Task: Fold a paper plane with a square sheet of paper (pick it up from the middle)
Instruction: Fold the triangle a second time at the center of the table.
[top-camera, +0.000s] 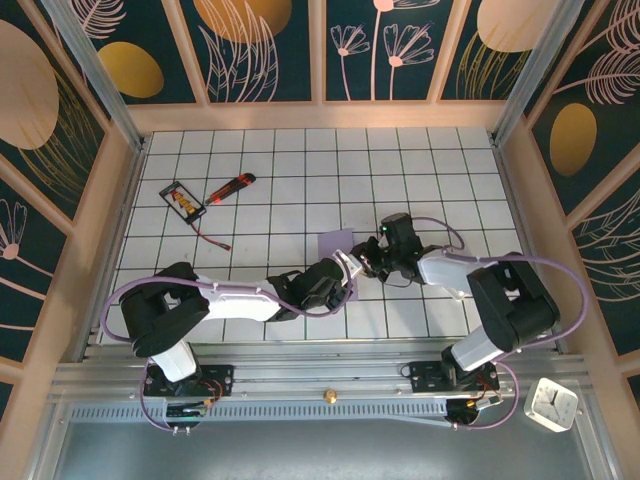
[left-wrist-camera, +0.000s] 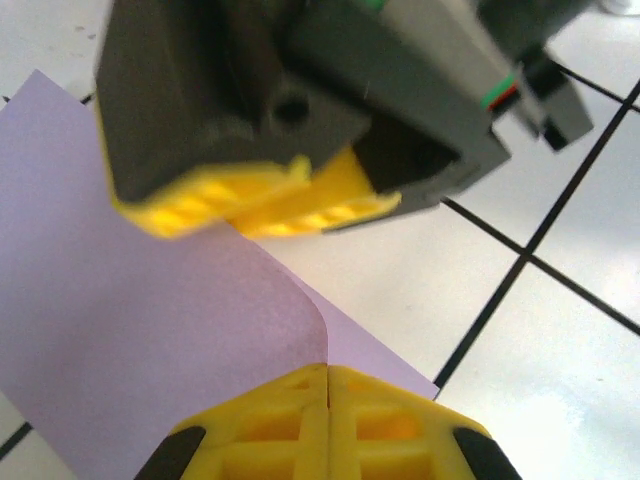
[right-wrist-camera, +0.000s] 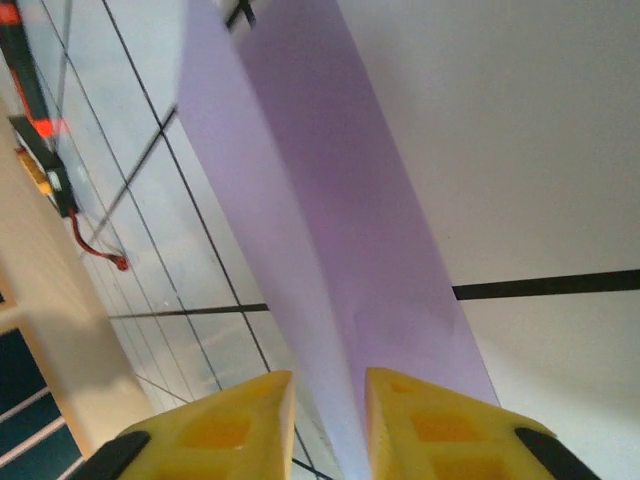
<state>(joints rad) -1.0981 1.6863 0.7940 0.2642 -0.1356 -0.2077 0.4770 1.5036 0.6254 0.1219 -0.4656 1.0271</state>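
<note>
Pale lavender, thin and plain, the square sheet of paper (top-camera: 335, 240) is near the middle of the white tiled bench (top-camera: 300, 160), a little toward the near edge, and the two arms meet over it. The left tool (left-wrist-camera: 328, 400) is fully closed, with its yellow fingers pressed together on an edge of the sheet, just where the paper bends in a soft curve. The right tool (right-wrist-camera: 328, 420) is just beside it, facing it from the other side. Its yellow fingers (right-wrist-camera: 230, 425) stand narrowly apart and the sheet runs up through the gap between them, raised on its edge. It passes close to one finger and leaves a clear space at the other. In the top view most of the sheet is hidden under the two wrists, and its far end shows beyond them.

Toward the far left corner of the bench, well apart from the paper, lie a red-orange utility knife (top-camera: 230, 187) and a small black-framed card (top-camera: 183, 200).
</note>
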